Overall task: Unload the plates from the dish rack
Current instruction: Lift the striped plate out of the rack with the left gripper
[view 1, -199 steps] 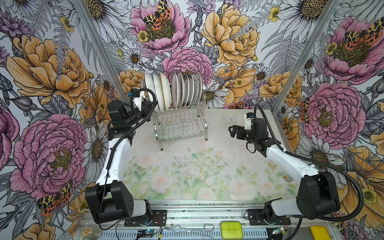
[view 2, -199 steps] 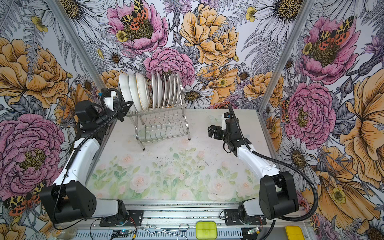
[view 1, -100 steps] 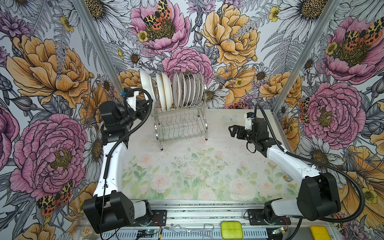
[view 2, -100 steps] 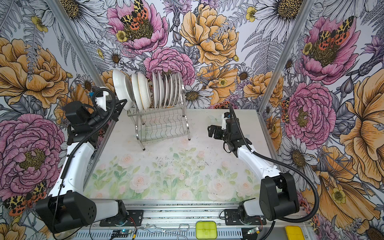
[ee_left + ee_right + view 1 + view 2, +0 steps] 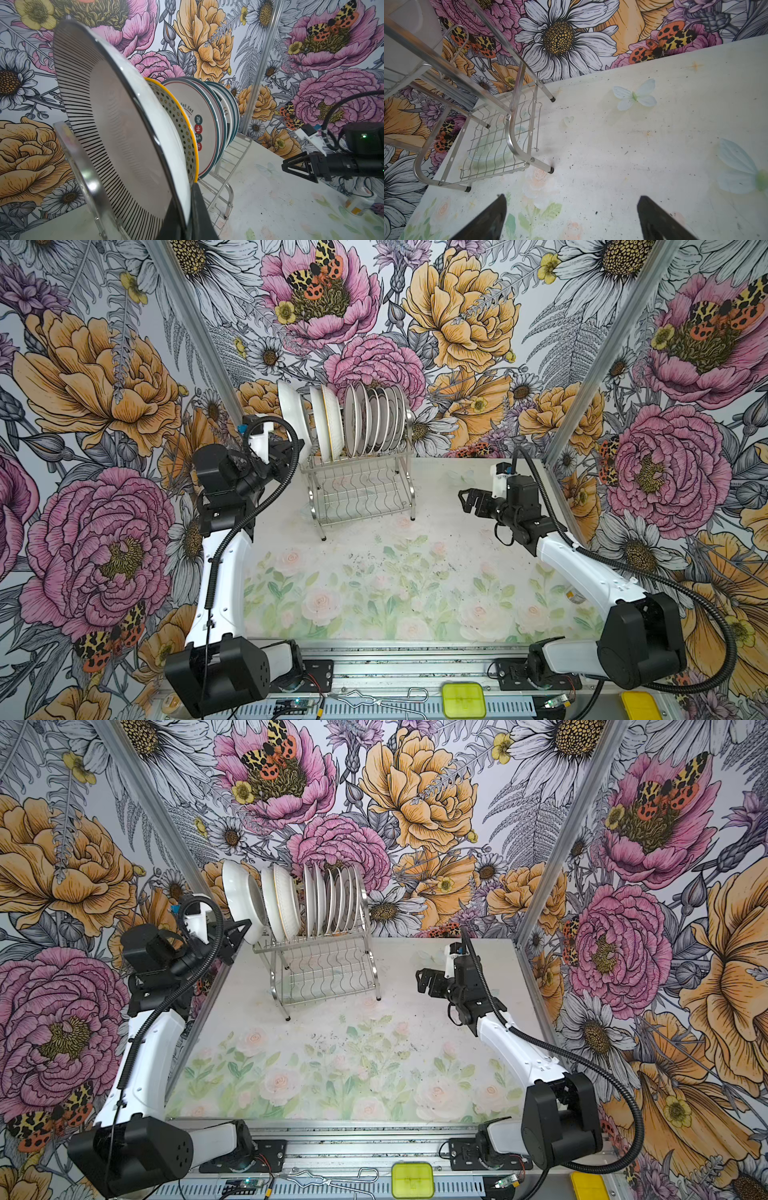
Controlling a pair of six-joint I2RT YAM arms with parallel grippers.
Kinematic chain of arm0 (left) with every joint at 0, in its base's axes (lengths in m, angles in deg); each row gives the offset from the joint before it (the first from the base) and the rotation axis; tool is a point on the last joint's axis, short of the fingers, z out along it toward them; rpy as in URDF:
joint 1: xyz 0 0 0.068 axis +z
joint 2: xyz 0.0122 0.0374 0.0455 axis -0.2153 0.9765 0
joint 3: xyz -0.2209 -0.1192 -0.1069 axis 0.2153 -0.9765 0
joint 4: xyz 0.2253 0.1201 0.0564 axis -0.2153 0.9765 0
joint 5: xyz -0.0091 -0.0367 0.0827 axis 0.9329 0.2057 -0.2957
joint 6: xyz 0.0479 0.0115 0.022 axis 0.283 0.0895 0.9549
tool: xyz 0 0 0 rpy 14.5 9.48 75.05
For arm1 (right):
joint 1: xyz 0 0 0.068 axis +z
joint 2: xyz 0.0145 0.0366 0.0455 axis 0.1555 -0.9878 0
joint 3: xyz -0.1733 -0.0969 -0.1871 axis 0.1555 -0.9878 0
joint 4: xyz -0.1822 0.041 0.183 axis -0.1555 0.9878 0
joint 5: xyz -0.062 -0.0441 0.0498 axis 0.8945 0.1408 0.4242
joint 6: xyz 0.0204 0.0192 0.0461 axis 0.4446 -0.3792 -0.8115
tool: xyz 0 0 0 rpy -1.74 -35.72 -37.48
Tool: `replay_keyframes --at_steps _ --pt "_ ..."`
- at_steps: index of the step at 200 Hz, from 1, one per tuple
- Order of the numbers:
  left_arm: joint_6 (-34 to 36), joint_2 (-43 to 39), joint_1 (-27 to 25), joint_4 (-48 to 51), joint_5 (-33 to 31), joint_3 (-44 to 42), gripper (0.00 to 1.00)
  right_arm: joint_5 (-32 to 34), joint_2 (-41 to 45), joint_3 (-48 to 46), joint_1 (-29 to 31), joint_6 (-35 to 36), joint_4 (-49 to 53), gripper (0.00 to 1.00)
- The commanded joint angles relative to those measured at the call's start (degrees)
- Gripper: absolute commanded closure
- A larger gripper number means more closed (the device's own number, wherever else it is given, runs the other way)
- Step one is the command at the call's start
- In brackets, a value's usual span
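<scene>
The dish rack (image 5: 361, 489) (image 5: 324, 965) stands at the back of the table with a row of upright plates (image 5: 365, 418) (image 5: 324, 898) in its upper tier. My left gripper (image 5: 297, 448) (image 5: 187, 199) is shut on the lower rim of a black-striped plate (image 5: 293, 418) (image 5: 116, 128), which is held tilted just left of the row and apart from it. Behind it stand a dotted yellow-edged plate (image 5: 182, 133) and teal-banded plates (image 5: 205, 128). My right gripper (image 5: 467, 499) (image 5: 571, 199) hangs open and empty over the table, right of the rack (image 5: 500, 145).
Floral walls close in on three sides, with a metal corner post (image 5: 195, 323) right behind the left arm. A small tape roll (image 5: 575, 596) (image 5: 361, 203) lies near the right wall. The rack's lower tier (image 5: 496, 149) holds nothing.
The left gripper has drawn the striped plate up and to the left, out of the row in the rack. The right arm has not moved.
</scene>
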Motion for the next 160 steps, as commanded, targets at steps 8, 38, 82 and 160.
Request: replay_keyframes --at_steps 8,38,82,160 --pt "-1.11 -4.7 1.32 -16.17 1.3 1.65 1.0 -1.19 0.66 -0.2 -0.5 1.12 -0.14 0.01" --pt "-1.5 -5.57 1.29 -15.84 2.41 1.32 1.0 -1.15 0.76 -0.75 -0.52 1.12 -0.17 0.01" --pt "-4.03 -7.09 1.31 -17.04 5.02 0.88 1.0 -1.49 1.1 -1.22 -0.46 0.7 -0.31 0.01" --pt "-11.19 -13.72 -3.27 -22.2 7.9 -3.62 1.0 -0.8 3.08 -2.55 -0.51 -0.01 -0.14 0.01"
